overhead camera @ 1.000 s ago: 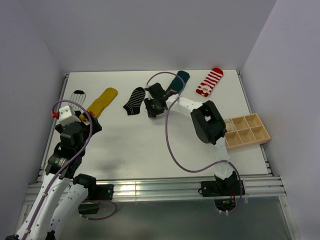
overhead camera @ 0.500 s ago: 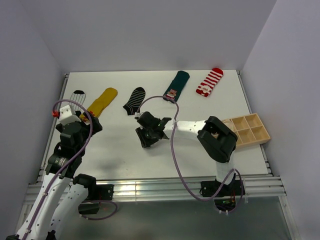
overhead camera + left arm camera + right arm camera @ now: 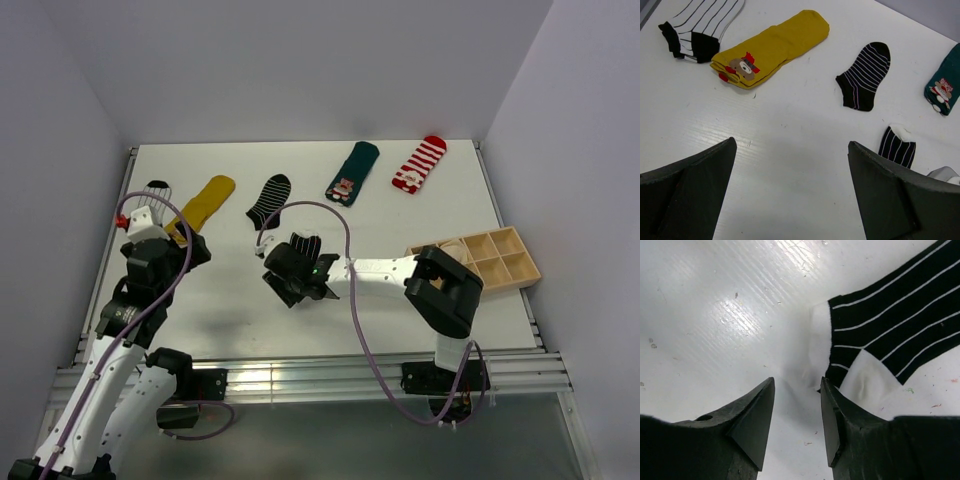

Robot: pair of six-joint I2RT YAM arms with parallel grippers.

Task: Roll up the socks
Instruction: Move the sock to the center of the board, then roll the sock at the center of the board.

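Note:
Several socks lie on the white table. A black sock with thin white lines and white cuff (image 3: 303,246) lies mid-table, right in front of my right gripper (image 3: 293,262). In the right wrist view the sock (image 3: 890,330) lies flat just past the gripper (image 3: 797,385), whose jaws stand a little apart with only table between them. My left gripper (image 3: 172,238) is wide open and empty above the left of the table (image 3: 790,145); the same sock (image 3: 897,145) shows to its right.
Along the far side lie a white striped sock with black cuff (image 3: 157,190), a yellow sock (image 3: 205,203), a black striped ankle sock (image 3: 268,200), a teal sock (image 3: 352,172) and a red-white striped sock (image 3: 420,163). A wooden compartment tray (image 3: 490,258) sits at the right.
My right gripper has pulled back from the far row toward the middle of the table, leaving the black white-lined sock just past it. The left arm has shifted slightly.

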